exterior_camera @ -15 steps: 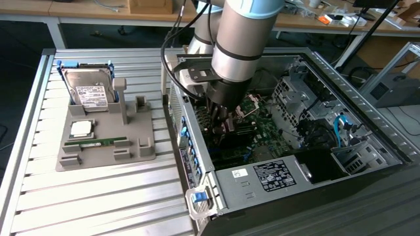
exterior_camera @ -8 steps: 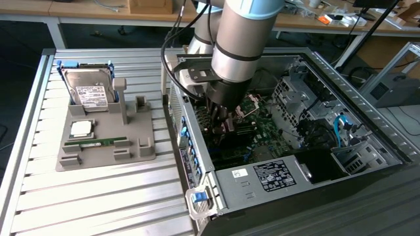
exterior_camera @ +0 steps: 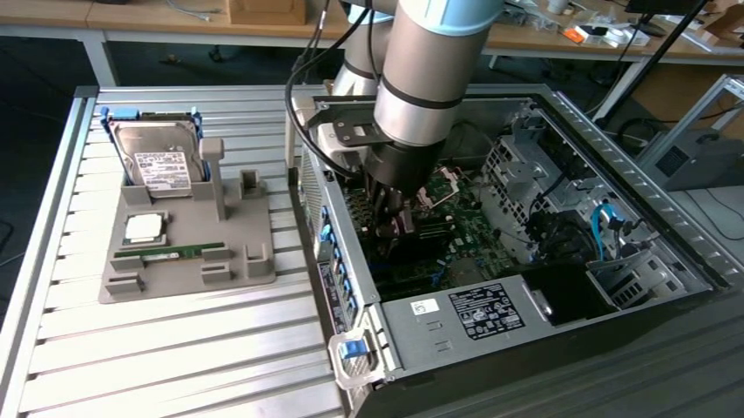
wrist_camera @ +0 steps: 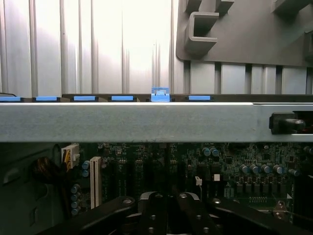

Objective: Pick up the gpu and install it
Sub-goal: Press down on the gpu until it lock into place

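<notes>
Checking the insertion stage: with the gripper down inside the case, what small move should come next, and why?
Probably a slow, straight press downward: the gripper is shut, low inside the computer case, just above the motherboard slots. Whether anything is seated yet, I cannot tell.

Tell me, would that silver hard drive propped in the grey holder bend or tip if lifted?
Probably stiff: the hard drive looks like a boxy metal slab. Likely heavy for its size, and its smooth casing may be slippery. It stands propped in the grey holder, so a nudge might tip it.
</notes>
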`<state>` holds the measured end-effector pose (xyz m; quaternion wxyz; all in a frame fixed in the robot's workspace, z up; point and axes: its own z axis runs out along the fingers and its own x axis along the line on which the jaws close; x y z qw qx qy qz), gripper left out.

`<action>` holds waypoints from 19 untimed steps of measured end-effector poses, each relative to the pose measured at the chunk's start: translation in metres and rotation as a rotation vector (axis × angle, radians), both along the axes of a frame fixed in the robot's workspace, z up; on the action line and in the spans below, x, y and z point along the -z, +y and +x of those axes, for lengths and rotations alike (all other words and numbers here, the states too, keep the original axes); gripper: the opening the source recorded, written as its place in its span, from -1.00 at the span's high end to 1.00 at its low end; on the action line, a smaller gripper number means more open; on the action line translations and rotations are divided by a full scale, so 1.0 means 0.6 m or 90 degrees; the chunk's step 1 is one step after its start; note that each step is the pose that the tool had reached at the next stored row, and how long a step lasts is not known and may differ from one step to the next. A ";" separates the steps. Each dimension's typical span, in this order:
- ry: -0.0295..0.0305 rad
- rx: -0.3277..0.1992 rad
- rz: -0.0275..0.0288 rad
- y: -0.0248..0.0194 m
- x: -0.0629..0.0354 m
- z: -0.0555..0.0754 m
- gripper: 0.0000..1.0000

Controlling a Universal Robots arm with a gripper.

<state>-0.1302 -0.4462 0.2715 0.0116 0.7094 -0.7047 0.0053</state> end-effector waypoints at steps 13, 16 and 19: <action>0.0003 0.000 0.0000 0.0000 0.003 0.001 0.79; 0.0010 0.000 -0.0002 -0.0004 0.007 0.001 0.79; 0.0003 0.000 0.0011 0.0001 0.002 0.002 0.79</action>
